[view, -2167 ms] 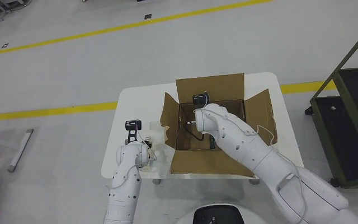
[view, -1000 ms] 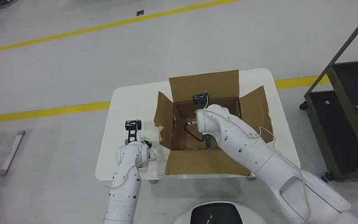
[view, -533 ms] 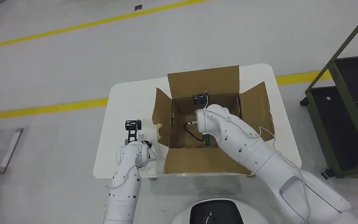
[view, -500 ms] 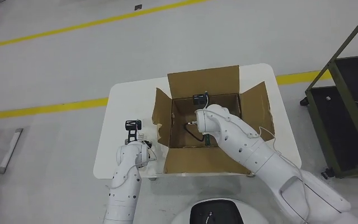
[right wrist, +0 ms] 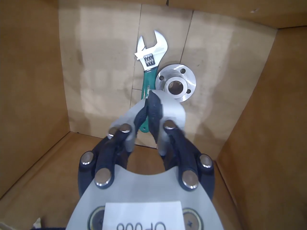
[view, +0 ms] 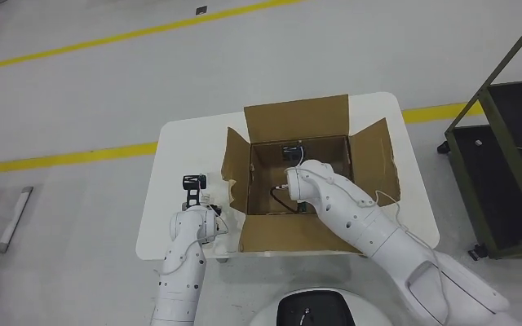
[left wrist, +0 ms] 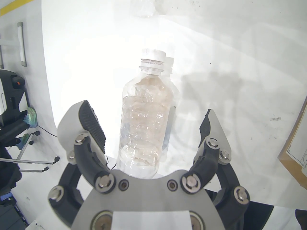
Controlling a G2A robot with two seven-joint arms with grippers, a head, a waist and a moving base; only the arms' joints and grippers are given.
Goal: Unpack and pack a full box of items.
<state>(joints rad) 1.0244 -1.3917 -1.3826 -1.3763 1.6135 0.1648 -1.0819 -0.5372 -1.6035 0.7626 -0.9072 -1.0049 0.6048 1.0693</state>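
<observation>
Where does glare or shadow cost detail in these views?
Left wrist view: glare washes out the table around the bottle, its cap nearly lost; grey shadow beside it. Right wrist view: even light, wrench and flange plain on the box floor. Top view: box interior shadowed.

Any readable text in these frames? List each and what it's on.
"150MM": green handle of the wrench, lying in the box.
"OP006", upside down, cut at the frame edge: white tag on the right gripper.
Too small to read: the label on the box's outside, left wrist view.
</observation>
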